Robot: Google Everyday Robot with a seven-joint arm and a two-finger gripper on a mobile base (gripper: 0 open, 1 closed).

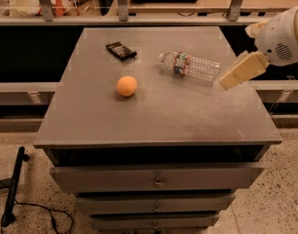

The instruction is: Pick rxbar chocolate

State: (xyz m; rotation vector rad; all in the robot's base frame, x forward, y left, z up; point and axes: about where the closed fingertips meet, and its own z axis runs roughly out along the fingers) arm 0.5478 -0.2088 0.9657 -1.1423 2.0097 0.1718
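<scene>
Desk (154,121): grey top, seen from the near edge, with drawers (158,179) stacked below.

rxbar chocolate (121,51): lying flat near the far-left corner, set in a little from the far edge, skewed to the desk's sides (pale lettering on the face, not legible). Nothing touches it.

Orange ball (126,86): left of centre, nearer than the bar and apart from it.

Water bottle (190,66): clear plastic, on its side in the far-right part of the top, cap end toward the bar, base end toward the right edge.

Gripper (229,81): a beige piece slanting down from the white arm housing (284,38), inside the right edge and just beside the bottle's base end. Well apart from the bar. It is open and holds nothing; whether it touches the bottle cannot be told from this view.
</scene>
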